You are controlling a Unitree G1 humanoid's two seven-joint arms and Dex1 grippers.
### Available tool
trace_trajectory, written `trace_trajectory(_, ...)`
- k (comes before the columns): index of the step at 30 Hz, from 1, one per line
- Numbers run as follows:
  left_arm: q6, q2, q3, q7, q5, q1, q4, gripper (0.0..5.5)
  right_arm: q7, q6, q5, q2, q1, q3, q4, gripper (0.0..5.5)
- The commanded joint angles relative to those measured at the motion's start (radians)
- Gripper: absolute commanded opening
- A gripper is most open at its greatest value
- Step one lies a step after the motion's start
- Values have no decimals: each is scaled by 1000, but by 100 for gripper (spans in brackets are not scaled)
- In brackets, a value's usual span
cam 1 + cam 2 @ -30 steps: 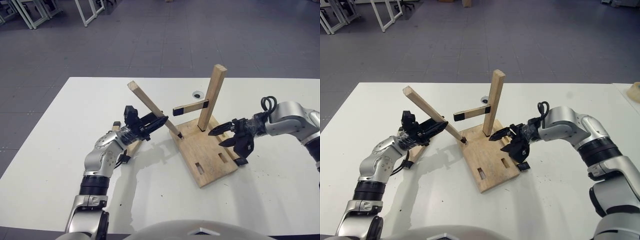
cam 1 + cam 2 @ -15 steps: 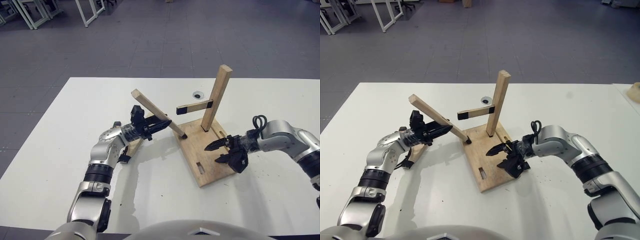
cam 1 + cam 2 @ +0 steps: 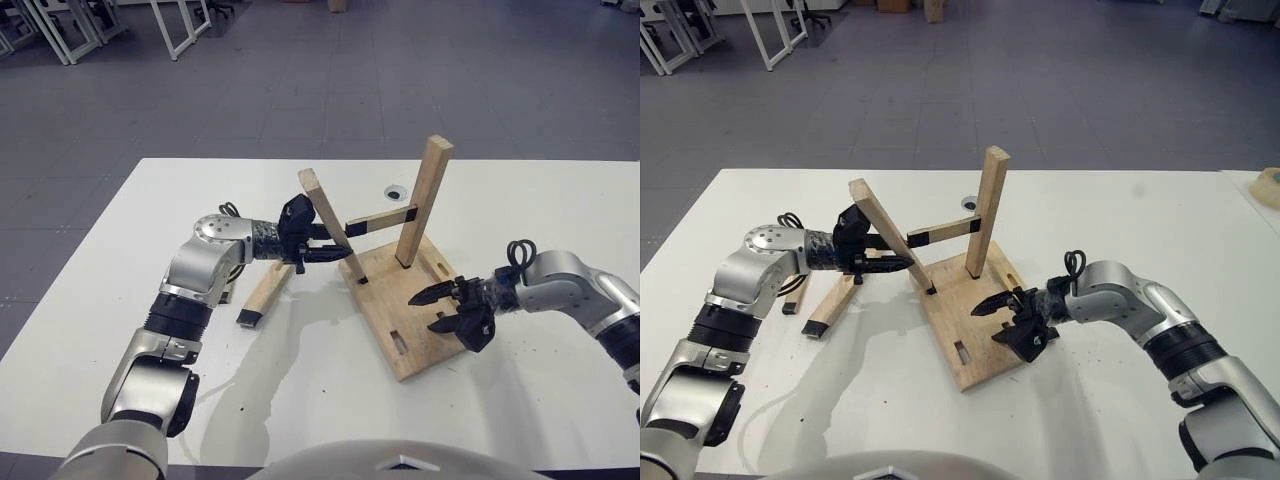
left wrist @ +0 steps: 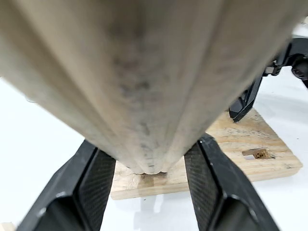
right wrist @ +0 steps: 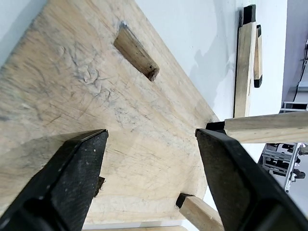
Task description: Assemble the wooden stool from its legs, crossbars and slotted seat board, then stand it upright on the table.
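Now: second leg being seated in the slotted seat board.
Left tool (image 3: 328,248) is clamped on a tilted leg (image 3: 320,202), whose dark lower end meets the seat board (image 3: 385,295) near its left edge. Right tool (image 3: 432,312), spread wide and empty, sits over the board's right edge. An upright leg (image 3: 420,205) carrying a crossbar (image 3: 380,217) stands in the board, and a spare piece (image 3: 265,295) lies on the bench (image 3: 120,300). The next move probably calls for raising the held leg upright and pressing its tip into a slot.

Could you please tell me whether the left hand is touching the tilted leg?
Touching. The left wrist view shows the left hand with both fingers pressed against the tilted leg.
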Motion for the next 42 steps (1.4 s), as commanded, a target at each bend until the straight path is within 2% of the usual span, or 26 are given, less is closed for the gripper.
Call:
trace_trajectory(1, 107, -3, -41, 77, 49, 99, -2, 204, 39, 94, 23, -11, 36, -14, -71, 337)
trace_trajectory(8, 166, -2, -49, 79, 7, 125, -2, 204, 19, 227, 118, 8, 35, -110, -143, 337)
trace_trajectory(11, 171, -6, -58, 71, 5, 104, 6, 204, -7, 392, 224, 24, 11, -212, -209, 337)
trace_trajectory(14, 185, -2, -69, 60, 3, 95, 14, 204, -69, 655, 336, 108, -29, -286, -344, 282)
trace_trajectory(16, 197, -6, -75, 59, -1, 83, 24, 204, -166, 809, 307, 209, -99, -300, -381, 252)
trace_trajectory(17, 201, -9, -76, 61, -2, 76, 30, 204, -220, 871, 270, 266, -155, -295, -372, 230)
trace_trajectory(19, 202, -18, -79, 68, -1, 62, 40, 204, -320, 920, 141, 363, -279, -255, -309, 227)
trace_trajectory(22, 207, -33, -75, 80, -4, 50, 57, 204, -387, 879, -40, 425, -363, -163, -190, 227)
trace_trajectory(26, 197, -47, -72, 90, 5, 34, 91, 204, -298, 895, -73, 449, -281, -69, -97, 227)
trace_trajectory(31, 205, -73, -72, 99, 2, 1, 86, 204, -190, 909, -169, 381, -170, 30, 1, 227)
trace_trajectory(33, 204, -72, -67, 112, -3, 9, 49, 204, -188, 913, -176, 375, -156, 32, 19, 227)
trace_trajectory(36, 210, -63, -63, 155, 6, 44, -14, 204, -254, 963, -65, 434, -138, -80, -70, 227)
trace_trajectory(39, 216, -54, -72, 176, 17, 79, -47, 204, -403, 991, 89, 524, -186, -304, -229, 227)
trace_trajectory(42, 225, -50, -76, 185, 18, 94, -62, 204, -457, 987, 117, 530, -242, -388, -309, 227)
